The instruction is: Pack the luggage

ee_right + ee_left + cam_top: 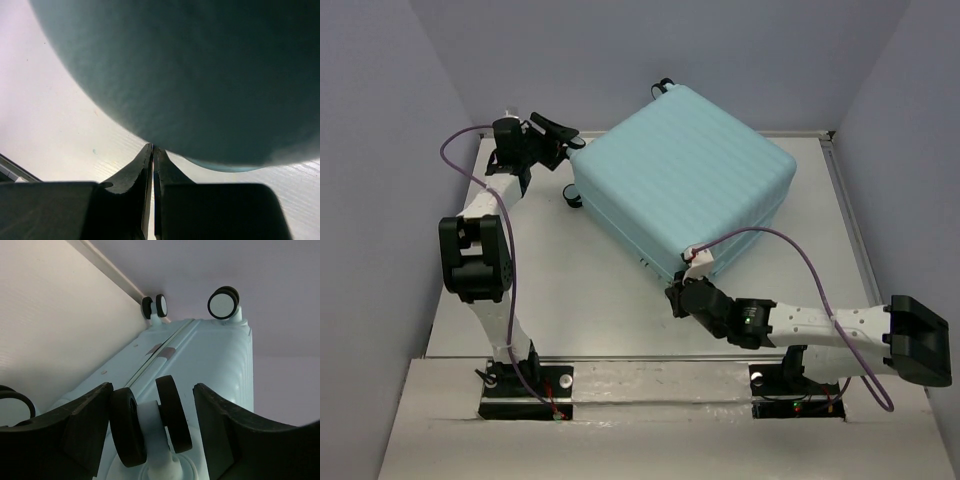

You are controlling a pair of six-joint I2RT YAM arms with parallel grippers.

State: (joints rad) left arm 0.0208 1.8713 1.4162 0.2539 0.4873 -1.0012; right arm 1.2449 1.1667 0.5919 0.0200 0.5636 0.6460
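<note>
2 arms: the left arm (480, 250) reaches up the left side of the table (580, 290). The right arm (820, 325) lies low along the near side and bends in toward the middle.
Luggage: the big pale blue luggage (685, 175) lies flat on the table, shut, with its ribbed shell facing up. It sits in the middle and far part of the table. It is turned so that 1 corner points at the near edge.
Wheels: small black wheels (573, 195) stick out from the left end of the luggage, and 1 more set shows at the far corner.
Left gripper: the left gripper (568, 145) is at the far left corner of the luggage, by the wheels. In the left wrist view its 2 black fingers (80, 415) are spread wide, with a twin wheel (127, 425) between them. The fingers are very near this wheel, but I cannot tell if they touch it. 2 more wheel sets show at the other end of the same side.
Right gripper: the right gripper (675, 292) is at the near corner of the luggage. In the right wrist view its 2 fingers (135, 170) are pressed close together, with only a thin line between them. Their tips are right up against the round blue corner of the shell. I cannot tell if anything is pinched between them.
Cable: a purple cable (820, 275) loops over the right arm, and another runs along the left arm.
</note>
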